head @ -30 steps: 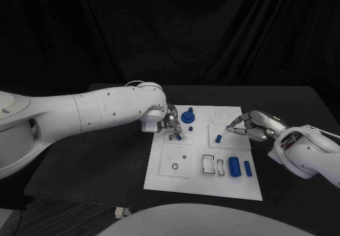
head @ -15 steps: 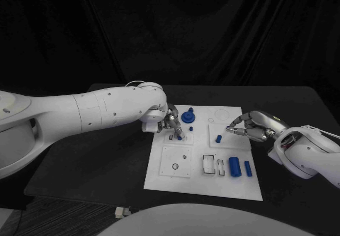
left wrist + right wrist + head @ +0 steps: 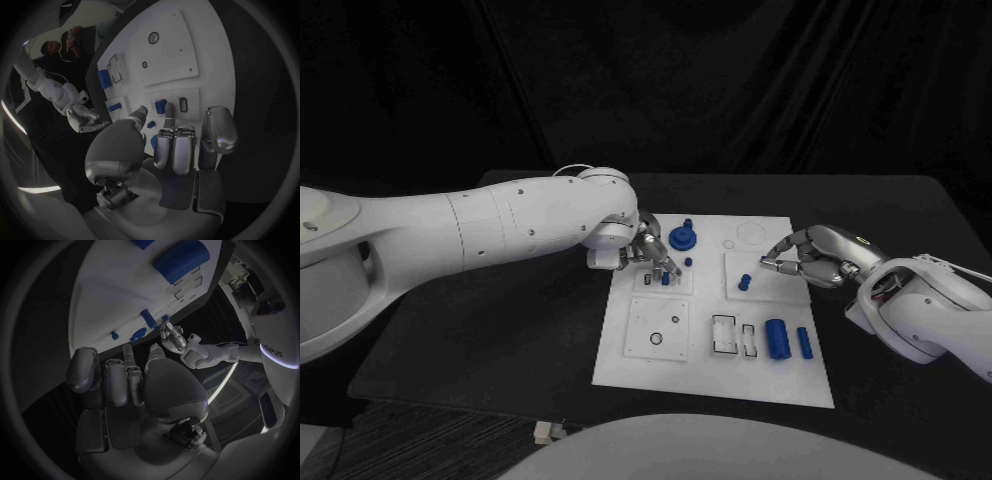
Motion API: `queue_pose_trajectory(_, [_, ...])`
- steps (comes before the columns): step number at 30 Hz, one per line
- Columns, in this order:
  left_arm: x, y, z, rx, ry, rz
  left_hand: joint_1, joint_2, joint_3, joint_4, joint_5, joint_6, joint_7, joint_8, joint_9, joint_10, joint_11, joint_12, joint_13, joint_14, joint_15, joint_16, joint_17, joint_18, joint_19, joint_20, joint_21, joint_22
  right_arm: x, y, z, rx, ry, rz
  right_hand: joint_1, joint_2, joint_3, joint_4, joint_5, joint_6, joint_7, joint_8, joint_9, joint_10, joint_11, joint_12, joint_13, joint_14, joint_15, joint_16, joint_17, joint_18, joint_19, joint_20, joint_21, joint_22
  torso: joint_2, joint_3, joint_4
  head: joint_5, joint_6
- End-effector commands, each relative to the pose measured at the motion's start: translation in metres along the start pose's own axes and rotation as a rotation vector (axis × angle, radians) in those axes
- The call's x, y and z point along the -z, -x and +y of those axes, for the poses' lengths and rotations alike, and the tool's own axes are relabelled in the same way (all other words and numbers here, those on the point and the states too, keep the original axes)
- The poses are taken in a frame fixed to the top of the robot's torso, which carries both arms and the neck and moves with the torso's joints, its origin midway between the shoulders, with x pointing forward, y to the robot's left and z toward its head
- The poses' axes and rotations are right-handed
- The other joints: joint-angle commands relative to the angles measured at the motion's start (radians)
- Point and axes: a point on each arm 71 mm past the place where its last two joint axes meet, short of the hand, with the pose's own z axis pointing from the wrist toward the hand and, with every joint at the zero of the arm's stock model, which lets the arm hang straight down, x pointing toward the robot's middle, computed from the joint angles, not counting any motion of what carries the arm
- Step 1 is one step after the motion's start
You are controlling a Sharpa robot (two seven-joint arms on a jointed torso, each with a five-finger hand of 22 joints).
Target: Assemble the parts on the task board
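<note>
Silver left hand (image 3: pixel 651 255) over blue part (image 3: pixel 665 279)

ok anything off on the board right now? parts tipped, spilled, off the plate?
Nothing stands out. The task board lies flat on the table, and the blue parts seen, like the two cylinders near its front right, sit on it. The left hand works over the small parts at the back left; the right hand hovers by the right edge.

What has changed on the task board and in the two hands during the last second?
Almost nothing: the left hand has shifted its fingers slightly over the small blue parts at the task board's far left area. The right hand stays curled at the board's right edge, and the other blue parts have not moved.
</note>
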Motion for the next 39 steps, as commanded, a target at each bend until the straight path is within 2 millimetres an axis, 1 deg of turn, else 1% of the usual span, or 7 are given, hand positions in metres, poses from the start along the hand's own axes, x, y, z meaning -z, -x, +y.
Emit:
queue_pose_trajectory(1, [0.001,-0.002,0.001,0.002,-0.011,0.007,-0.013,0.000,-0.021,0.010,-0.004,-0.004,0.003,-0.005,0.004,0.104,0.004,0.004,0.263,0.091,0.005,-0.005,0.235,0.013,-0.003,0.003,-0.006,0.153,0.001,-0.001,-0.001,0.000,-0.002,0.001,0.005,0.003,-0.007,0.000,0.003,0.004,0.003,-0.003,-0.002,0.048,-0.001,-0.006,0.029,0.032,-0.006,-0.004,-0.001,0.008,-0.004,0.000,-0.006,0.148,0.000,0.0000,-0.0003,-0.001,0.000])
queue_pose_trajectory(13, [0.024,-0.002,0.013,0.044,-0.052,-0.043,0.000,0.007,-0.120,0.070,-0.004,0.010,-0.005,0.015,0.031,0.104,-0.003,0.004,0.263,0.095,-0.002,0.008,0.242,0.010,0.007,-0.002,0.013,0.157,0.005,0.002,-0.004,0.000,-0.009,-0.013,-0.002,0.003,-0.012,0.003,0.000,0.004,0.003,-0.003,-0.002,0.048,-0.001,-0.006,0.028,0.032,-0.006,-0.005,-0.001,0.008,-0.004,0.000,-0.006,0.148,0.000,-0.0001,0.0000,-0.009,0.000])
queue_pose_trajectory(22, [0.072,0.026,0.014,0.092,-0.118,-0.094,0.054,0.024,-0.162,0.084,-0.004,0.018,-0.013,0.032,0.049,0.104,-0.011,0.004,0.263,0.104,-0.009,0.041,0.264,0.003,0.022,-0.009,0.060,0.168,0.006,0.004,-0.005,0.000,-0.011,-0.022,-0.018,0.006,-0.020,0.003,-0.010,0.004,0.003,-0.003,-0.002,0.048,-0.001,-0.006,0.029,0.032,-0.006,-0.005,-0.002,0.008,-0.003,0.000,-0.006,0.148,-0.001,0.0000,-0.0004,-0.013,0.000])
queue_pose_trajectory(28, [0.097,0.052,0.017,0.112,-0.135,-0.113,0.112,0.050,-0.199,0.094,-0.003,0.017,-0.015,0.037,0.058,0.104,-0.013,0.004,0.263,0.104,-0.011,0.041,0.264,-0.017,0.051,-0.012,0.185,0.195,0.007,0.004,-0.005,0.000,-0.008,-0.027,-0.030,0.009,-0.027,0.003,-0.021,0.005,0.002,-0.003,-0.002,0.048,-0.002,-0.005,0.029,0.032,-0.006,-0.005,-0.001,0.008,-0.003,0.000,-0.007,0.149,0.000,0.0000,-0.0004,-0.014,0.000])
queue_pose_trajectory(29, [0.099,0.056,0.017,0.109,-0.133,-0.114,0.150,0.070,-0.196,0.082,0.002,0.016,-0.014,0.033,0.054,0.104,-0.010,0.004,0.263,0.104,-0.009,0.041,0.264,-0.022,0.058,-0.010,0.219,0.202,0.007,0.004,-0.005,0.000,-0.007,-0.028,-0.030,0.009,-0.027,0.003,-0.021,0.005,0.002,-0.003,-0.002,0.048,-0.002,-0.005,0.029,0.032,-0.006,-0.005,-0.001,0.008,-0.003,0.000,-0.007,0.149,0.000,0.0000,0.0000,-0.015,0.000])
queue_pose_trajectory(32, [0.101,0.065,0.019,0.088,-0.118,-0.107,0.179,0.085,-0.192,0.072,0.005,0.017,-0.011,0.028,0.046,0.104,-0.007,0.004,0.263,0.104,-0.005,0.041,0.264,-0.026,0.062,-0.008,0.245,0.207,0.007,0.004,-0.004,-0.001,-0.004,-0.031,-0.037,0.010,-0.030,0.003,-0.026,0.005,0.002,-0.003,-0.002,0.049,-0.002,-0.004,0.030,0.033,-0.007,-0.003,0.001,0.007,-0.001,0.000,-0.004,0.150,0.000,0.0000,0.0000,-0.016,0.000])
queue_pose_trajectory(39, [0.093,0.083,0.028,0.044,-0.051,-0.102,0.223,0.104,-0.191,0.064,0.096,0.034,0.003,-0.063,-0.060,0.104,0.004,0.004,0.263,0.104,0.007,0.041,0.264,-0.031,0.064,0.004,0.281,0.213,0.009,0.005,-0.001,-0.005,0.015,-0.044,-0.044,0.010,-0.035,0.003,-0.028,0.006,0.001,-0.003,-0.002,0.054,-0.003,0.002,0.039,0.037,-0.007,0.007,0.014,0.005,0.004,-0.001,0.011,0.154,-0.002,0.0004,0.0002,-0.019,0.000])
